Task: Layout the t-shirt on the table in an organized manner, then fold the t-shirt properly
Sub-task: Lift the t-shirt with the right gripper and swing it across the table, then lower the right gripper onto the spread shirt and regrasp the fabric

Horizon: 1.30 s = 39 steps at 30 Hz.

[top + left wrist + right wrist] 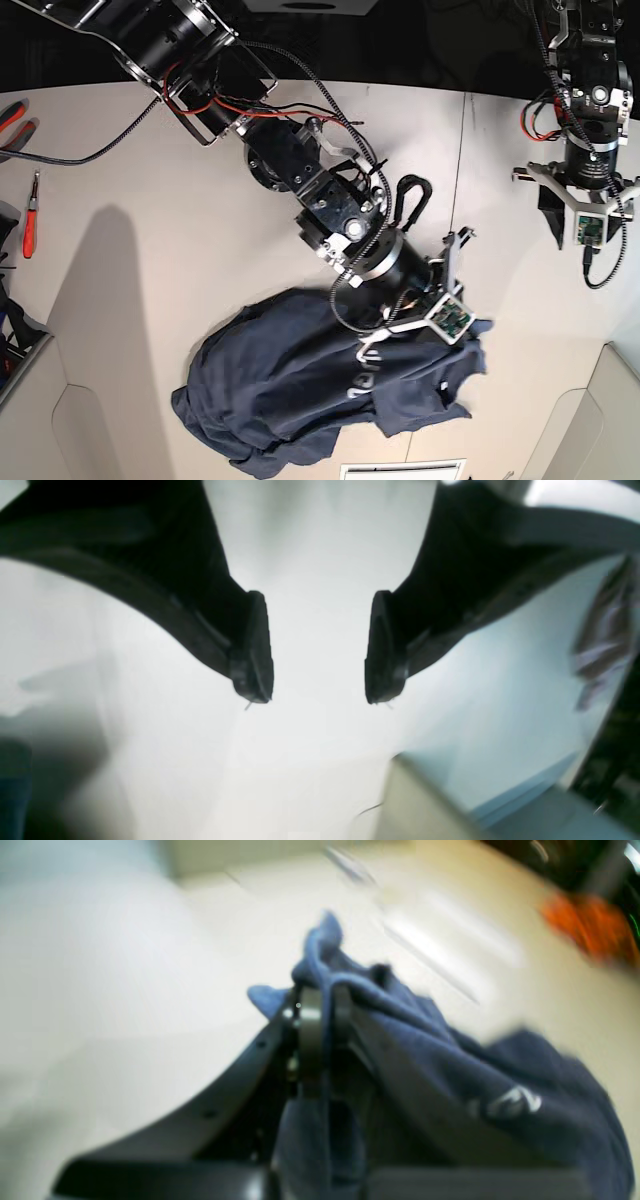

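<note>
Spanning the whole view, the white counter (150, 200) carries the crumpled navy t-shirt (300, 395) near its front edge. Right hand (322, 1005) is clamped on a bunched fold of the fabric at the shirt's upper right. Left hand (318, 650), jaws wide apart, hovers over bare counter, holding nothing.
</note>
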Each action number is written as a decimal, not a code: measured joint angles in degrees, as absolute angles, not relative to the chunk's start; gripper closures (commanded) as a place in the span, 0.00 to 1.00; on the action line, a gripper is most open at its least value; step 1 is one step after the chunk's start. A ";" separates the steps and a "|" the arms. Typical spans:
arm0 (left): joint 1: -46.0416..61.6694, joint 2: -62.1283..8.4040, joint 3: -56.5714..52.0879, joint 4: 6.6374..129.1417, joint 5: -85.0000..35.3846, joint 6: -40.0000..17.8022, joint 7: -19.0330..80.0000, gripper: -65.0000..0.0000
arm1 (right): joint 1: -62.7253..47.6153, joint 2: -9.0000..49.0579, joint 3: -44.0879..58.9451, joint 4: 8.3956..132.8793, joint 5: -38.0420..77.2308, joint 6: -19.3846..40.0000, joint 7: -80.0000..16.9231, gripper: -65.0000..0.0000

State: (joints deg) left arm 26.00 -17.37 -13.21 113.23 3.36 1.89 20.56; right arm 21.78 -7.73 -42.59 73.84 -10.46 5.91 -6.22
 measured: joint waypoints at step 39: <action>28.51 -14.13 -25.58 113.23 -20.43 -17.47 25.74 0.49 | 20.64 6.13 9.63 90.50 9.26 31.94 -32.10 0.58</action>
